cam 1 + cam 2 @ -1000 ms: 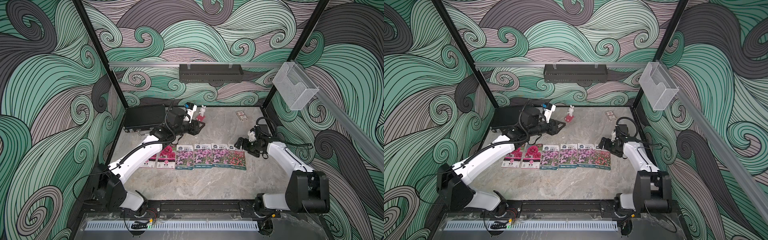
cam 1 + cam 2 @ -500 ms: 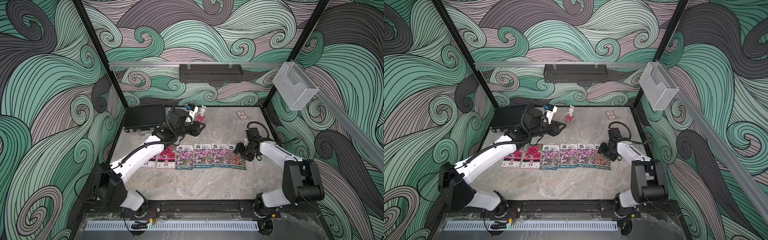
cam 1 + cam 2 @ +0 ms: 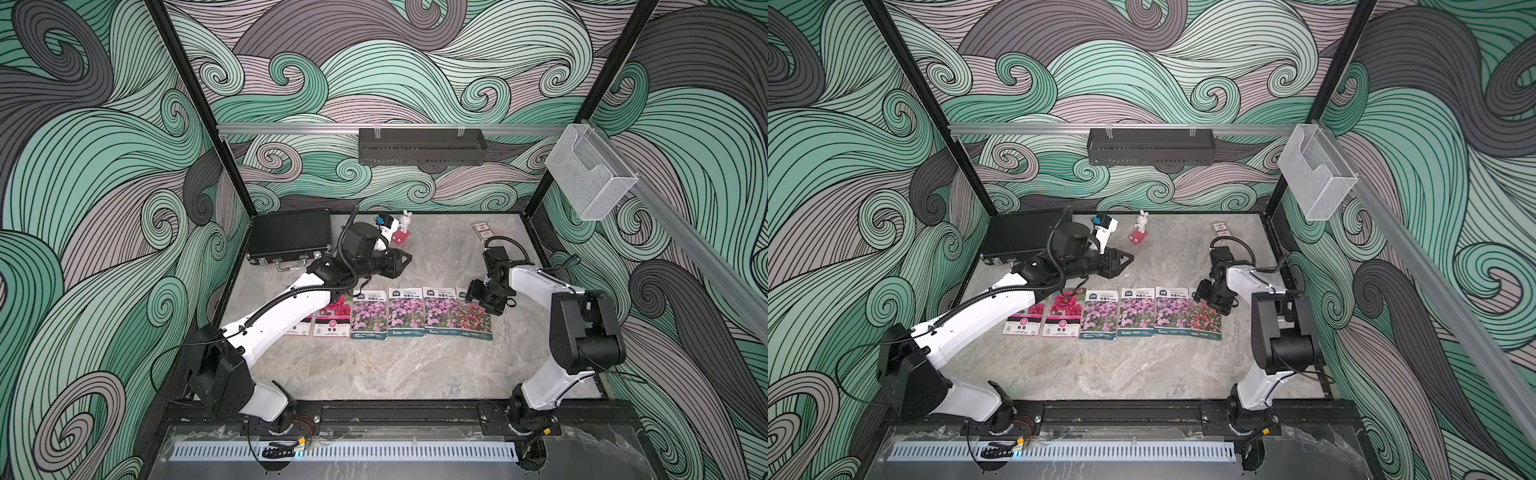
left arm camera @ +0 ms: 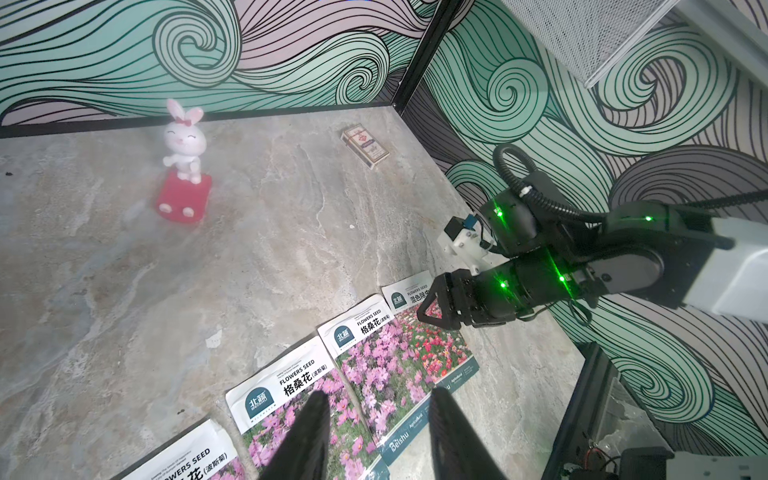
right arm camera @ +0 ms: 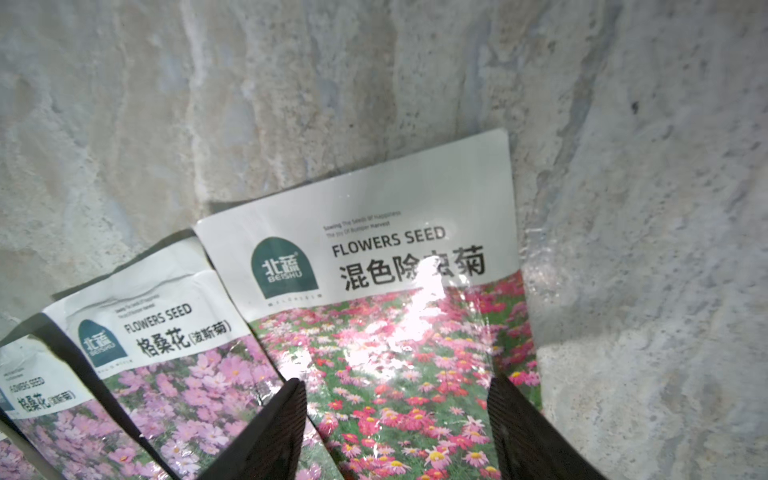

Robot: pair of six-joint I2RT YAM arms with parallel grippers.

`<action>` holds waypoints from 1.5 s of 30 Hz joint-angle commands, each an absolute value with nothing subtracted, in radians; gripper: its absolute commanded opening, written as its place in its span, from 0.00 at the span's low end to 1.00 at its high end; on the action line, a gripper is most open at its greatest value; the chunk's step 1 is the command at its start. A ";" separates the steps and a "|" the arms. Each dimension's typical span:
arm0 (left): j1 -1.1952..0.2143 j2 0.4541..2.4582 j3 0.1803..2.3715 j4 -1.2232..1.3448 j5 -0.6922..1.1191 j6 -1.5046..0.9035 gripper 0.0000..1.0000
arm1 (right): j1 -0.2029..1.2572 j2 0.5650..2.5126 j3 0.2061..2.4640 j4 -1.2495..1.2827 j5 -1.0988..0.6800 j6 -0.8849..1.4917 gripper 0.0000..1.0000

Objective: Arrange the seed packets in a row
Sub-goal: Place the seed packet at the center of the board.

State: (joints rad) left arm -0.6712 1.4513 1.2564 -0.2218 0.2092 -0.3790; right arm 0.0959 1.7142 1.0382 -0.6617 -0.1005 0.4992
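Note:
Six seed packets lie face up in a row across the table in both top views: two magenta ones [image 3: 332, 318] [image 3: 1023, 320], three purple-pink ones [image 3: 369, 316] [image 3: 405, 313] [image 3: 440, 311] and a red-pink one [image 3: 473, 318] at the right end. My left forearm hides part of the leftmost magenta packet. My left gripper [image 3: 405, 259] [image 4: 378, 399] hovers open and empty behind the row. My right gripper [image 3: 471, 289] [image 5: 397, 384] stands open over the red-pink packet [image 5: 395, 332], its fingers straddling the flower print. This packet's edge overlaps the neighbouring purple-pink one [image 5: 187, 374].
A black case [image 3: 291, 239] lies at the back left. A white rabbit figurine [image 3: 403, 232] on a red base stands at the back middle and a small card box [image 3: 482, 230] at the back right. A black shelf [image 3: 422, 145] and a wire basket [image 3: 590, 174] hang on the walls.
My right arm has swung inward and its gripper has come down over the far end of the red-pink packet, with its jaws a little narrower. The left gripper has hardly moved.

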 commanded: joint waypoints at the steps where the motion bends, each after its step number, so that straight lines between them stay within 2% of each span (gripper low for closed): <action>1: -0.681 1.430 1.258 -0.235 0.195 -0.391 0.40 | 0.105 1.747 1.063 -0.734 -0.050 0.468 0.71; 17: -0.689 1.435 1.255 -0.232 0.199 -0.388 0.40 | 0.127 1.883 1.173 -0.833 0.051 0.350 0.73; 45: -0.692 1.465 1.269 -0.236 0.224 -0.382 0.40 | 0.097 1.923 1.250 -0.848 0.077 0.235 0.72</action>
State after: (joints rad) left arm -0.6842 1.4517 1.2560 -0.2253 0.2142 -0.3786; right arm 0.1005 1.9022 1.2327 -0.8284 0.0559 0.2543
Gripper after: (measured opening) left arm 0.395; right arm 0.725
